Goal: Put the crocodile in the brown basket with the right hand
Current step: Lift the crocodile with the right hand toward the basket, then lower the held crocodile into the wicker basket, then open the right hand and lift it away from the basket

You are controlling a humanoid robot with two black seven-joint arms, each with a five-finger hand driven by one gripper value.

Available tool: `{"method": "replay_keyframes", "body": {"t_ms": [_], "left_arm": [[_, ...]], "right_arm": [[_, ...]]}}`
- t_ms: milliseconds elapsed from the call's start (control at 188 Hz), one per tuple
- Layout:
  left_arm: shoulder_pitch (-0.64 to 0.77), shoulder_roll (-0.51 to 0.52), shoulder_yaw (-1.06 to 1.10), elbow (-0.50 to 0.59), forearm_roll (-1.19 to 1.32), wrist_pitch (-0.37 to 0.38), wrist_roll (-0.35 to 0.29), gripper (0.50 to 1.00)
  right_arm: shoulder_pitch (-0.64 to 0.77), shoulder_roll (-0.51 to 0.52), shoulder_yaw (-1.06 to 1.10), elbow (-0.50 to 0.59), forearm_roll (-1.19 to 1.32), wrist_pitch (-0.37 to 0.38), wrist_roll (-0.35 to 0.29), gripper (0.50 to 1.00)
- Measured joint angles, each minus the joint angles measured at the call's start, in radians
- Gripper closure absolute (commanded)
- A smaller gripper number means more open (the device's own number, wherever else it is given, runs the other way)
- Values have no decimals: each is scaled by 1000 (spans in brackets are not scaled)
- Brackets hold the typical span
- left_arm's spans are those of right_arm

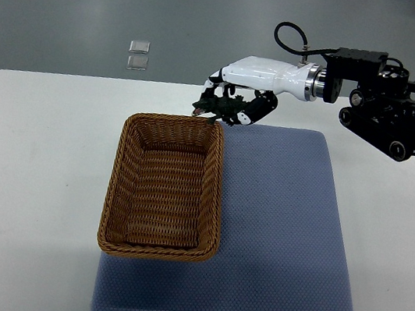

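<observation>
Half the job looks done, I'd say. The right hand (247, 87) has the crocodile (219, 108), with its fingers (257, 106) curled snugly around the little dark green toy. It hangs up in the air, not resting on anything. From the middle of the basket (157, 252) the toy sits at roughly 1 o'clock, right about over the far right corner of the rim. I can't tell if it's properly over the opening or just outside the edge.

What's left is nudging it toward 7 o'clock so it's clearly over the middle, lowering a bit, then letting go.

As for the basket, it's a brown wicker one, rectangular, and nothing is inside it yet, just bare weave on the bottom. It sits on the 9 o'clock edge of a blue mat (282, 230), partly hanging over onto the white counter (33, 159). No left arm showing anywhere.
</observation>
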Motion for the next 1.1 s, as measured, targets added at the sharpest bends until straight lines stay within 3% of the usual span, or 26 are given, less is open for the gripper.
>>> {"method": "replay_keyframes", "body": {"t_ms": [181, 539, 922, 970, 1050, 1098], "left_arm": [[0, 0, 0, 0, 0, 0, 0, 500], [0, 0, 0, 0, 0, 0, 0, 500], [0, 0, 0, 0, 0, 0, 0, 500], [0, 0, 0, 0, 0, 0, 0, 500], [0, 0, 0, 0, 0, 0, 0, 500], [0, 0, 0, 0, 0, 0, 0, 500]], "right_arm": [[27, 62, -11, 82, -41, -17, 0, 1000], [17, 223, -76, 84, -122, -39, -14, 1000], [-22, 246, -168, 26, -124, -90, -39, 1000], [-28, 246, -168, 25, -124, -91, -40, 938], [-38, 246, -168, 20, -123, -92, -44, 879], [-46, 246, -168, 14, -123, -92, -48, 793]]}}
